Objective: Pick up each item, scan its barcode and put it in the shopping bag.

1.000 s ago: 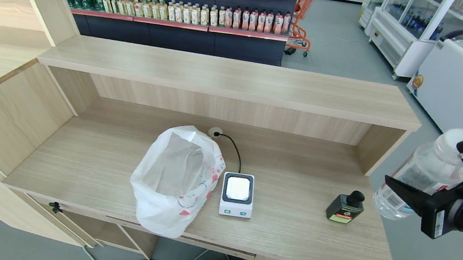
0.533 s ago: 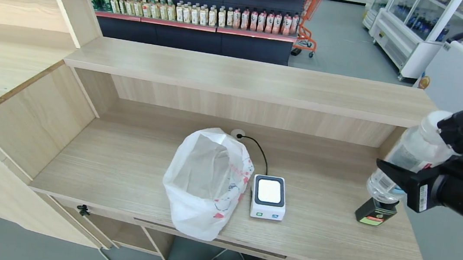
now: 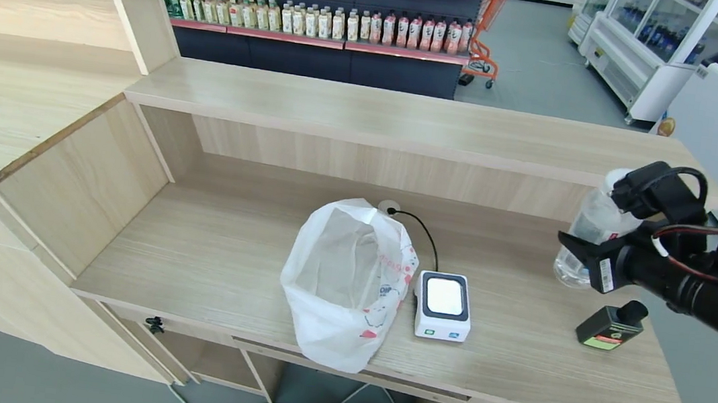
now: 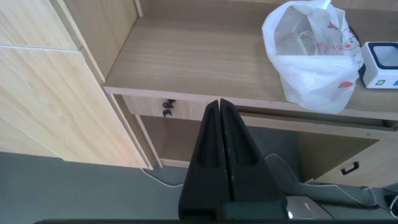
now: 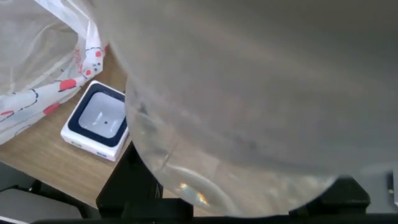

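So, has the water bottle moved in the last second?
Yes. The water bottle has come to the robot's left, toward the scanner: it was out to the right of the dark bottle, and now it is left of it.

The shopping bag (image 3: 350, 281) is printed with red and dark marks on translucent white, and the scanner (image 3: 444, 306) is coloured white, with a dark frame round a pale window and a green and a blue patch. The water bottle (image 3: 591, 214) is seen as clear, the small bottle (image 3: 605, 327) as dark green with a black cap and a green-and-red label. The surface (image 3: 224, 260) is grained in pale wood, and the left pincer (image 4: 219, 112) is finished in black.
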Available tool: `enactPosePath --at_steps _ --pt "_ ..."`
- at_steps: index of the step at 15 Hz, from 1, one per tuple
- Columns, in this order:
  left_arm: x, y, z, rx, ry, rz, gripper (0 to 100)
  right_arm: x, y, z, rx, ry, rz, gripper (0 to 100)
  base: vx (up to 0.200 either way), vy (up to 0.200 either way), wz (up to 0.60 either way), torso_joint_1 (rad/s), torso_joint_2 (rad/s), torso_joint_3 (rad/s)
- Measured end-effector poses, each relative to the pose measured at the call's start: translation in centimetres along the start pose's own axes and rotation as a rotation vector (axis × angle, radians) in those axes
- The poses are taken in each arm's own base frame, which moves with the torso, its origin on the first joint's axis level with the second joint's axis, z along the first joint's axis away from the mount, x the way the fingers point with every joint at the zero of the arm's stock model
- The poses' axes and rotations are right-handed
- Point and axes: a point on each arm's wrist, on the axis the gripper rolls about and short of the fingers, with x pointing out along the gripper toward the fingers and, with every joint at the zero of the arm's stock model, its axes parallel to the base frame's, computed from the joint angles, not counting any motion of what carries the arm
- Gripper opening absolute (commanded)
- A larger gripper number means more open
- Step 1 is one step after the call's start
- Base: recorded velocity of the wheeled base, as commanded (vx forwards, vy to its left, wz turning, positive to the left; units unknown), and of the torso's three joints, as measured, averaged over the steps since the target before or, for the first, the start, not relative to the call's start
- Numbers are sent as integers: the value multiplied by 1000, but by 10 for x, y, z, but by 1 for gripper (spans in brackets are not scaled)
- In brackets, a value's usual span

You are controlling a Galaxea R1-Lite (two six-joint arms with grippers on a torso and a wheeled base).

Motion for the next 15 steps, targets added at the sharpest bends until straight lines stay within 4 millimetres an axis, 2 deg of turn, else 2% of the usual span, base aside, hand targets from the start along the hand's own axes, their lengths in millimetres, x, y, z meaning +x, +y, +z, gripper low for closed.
enactPosePath --at_steps 4,8,12,15 --pt "0 0 0 0 0 -1 0 32 16 -23 -83 -6 88 0 0 0 0 0 0 0" --pt "0 0 0 0 0 -1 0 67 24 -41 -177 -187 112 0 0 0 0 0 0 0" --pt "0 0 0 0 0 -1 0 99 42 -63 -201 -292 270 0 0 0 0 0 0 0" --pt "0 0 0 0 0 -1 0 115 52 -68 -215 -321 320 0 0 0 0 0 0 0"
